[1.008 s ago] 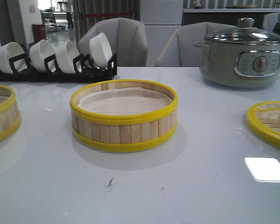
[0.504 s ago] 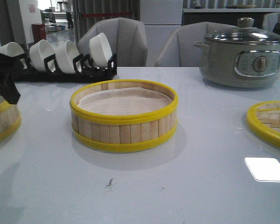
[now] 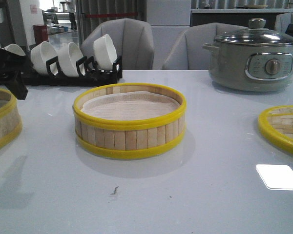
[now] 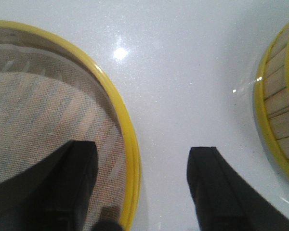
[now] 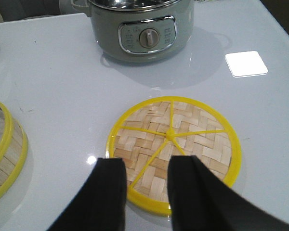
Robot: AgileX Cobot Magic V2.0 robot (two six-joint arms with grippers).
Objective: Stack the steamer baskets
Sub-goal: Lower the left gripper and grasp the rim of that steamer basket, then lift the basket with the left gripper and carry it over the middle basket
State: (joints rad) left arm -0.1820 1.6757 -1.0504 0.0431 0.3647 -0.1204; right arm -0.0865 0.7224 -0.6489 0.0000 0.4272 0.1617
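Left gripper over the rim of the left round bamboo-slat steamer basket with yellow rings; the second, matching basket sits mid-table.
Basket looks light and stiff; best pinched at the wall. Jaws wide open, straddling the rim, holding nothing; contact unclear.

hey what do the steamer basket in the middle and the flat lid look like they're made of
Middle steamer basket: upright pale slats, likely bamboo, glossy yellow rings that look plastic, white cloth-like liner. Flat lid: woven bamboo-looking strips in a yellow rim, probably plastic.
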